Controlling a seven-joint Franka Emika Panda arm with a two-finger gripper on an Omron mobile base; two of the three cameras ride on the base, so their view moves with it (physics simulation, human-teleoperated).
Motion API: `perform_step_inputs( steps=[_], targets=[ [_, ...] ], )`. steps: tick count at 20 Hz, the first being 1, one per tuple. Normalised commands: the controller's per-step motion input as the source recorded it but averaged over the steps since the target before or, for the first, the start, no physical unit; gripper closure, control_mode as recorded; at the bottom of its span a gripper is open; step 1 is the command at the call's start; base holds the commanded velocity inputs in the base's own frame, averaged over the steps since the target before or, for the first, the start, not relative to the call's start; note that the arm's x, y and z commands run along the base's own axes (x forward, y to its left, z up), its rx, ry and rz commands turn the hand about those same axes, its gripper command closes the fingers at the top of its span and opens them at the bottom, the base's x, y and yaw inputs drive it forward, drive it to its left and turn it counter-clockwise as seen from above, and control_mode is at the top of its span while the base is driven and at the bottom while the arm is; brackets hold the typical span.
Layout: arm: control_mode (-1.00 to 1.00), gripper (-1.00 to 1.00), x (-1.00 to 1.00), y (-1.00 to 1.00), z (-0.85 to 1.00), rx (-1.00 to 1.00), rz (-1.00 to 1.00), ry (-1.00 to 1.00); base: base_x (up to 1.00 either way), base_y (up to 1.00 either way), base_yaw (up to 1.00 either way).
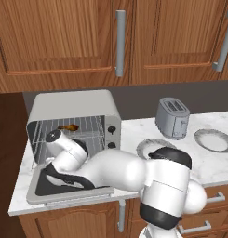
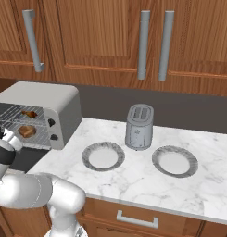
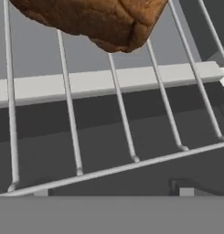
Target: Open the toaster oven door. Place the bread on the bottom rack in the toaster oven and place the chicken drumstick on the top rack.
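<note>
The toaster oven (image 1: 73, 106) (image 2: 40, 95) stands at the counter's left end, its door (image 1: 34, 193) lying open and flat. The chicken drumstick (image 1: 69, 127) (image 2: 29, 113) rests on the top rack (image 1: 90, 124). Below it, the bread (image 2: 26, 131) (image 3: 95, 18) lies on the bottom rack (image 3: 122, 137), touched by nothing. My arm reaches over the door to the oven mouth, and my wrist (image 1: 57, 139) hides the fingers in the left base view. In the hand view my gripper (image 3: 111, 191) sits just short of the bread, tips barely showing and far apart, with nothing between them.
A small grey two-slot toaster (image 1: 172, 117) (image 2: 140, 126) stands at the back of the marble counter. Two empty plates (image 2: 103, 156) (image 2: 175, 161) lie in front of it. Wooden wall cabinets hang above, and drawers sit under the counter's front edge.
</note>
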Motion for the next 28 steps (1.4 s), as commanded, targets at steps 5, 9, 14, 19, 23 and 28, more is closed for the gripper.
perform_step_inputs(
  steps=[5,9,14,19,23,28],
  targets=[
    [-1.0,-1.0,0.51,0.0,-0.02,0.02,-0.14,0.0,0.0,0.0,0.0],
    [-1.0,-1.0,0.57,0.0,0.0,0.01,-0.13,-0.02,0.0,0.0,0.0],
    [-1.0,-1.0,0.45,0.0,0.0,0.0,-0.11,-0.06,0.0,0.0,0.0],
    [-1.0,-1.0,0.34,0.0,0.0,0.0,-0.08,-0.06,0.0,0.0,0.0],
    [-1.0,-1.0,0.11,0.0,0.04,0.01,-0.04,-0.08,0.0,0.0,0.0],
    [-1.0,-1.0,-0.62,-0.07,0.34,0.03,0.0,-0.08,0.0,0.0,0.0]
  ],
)
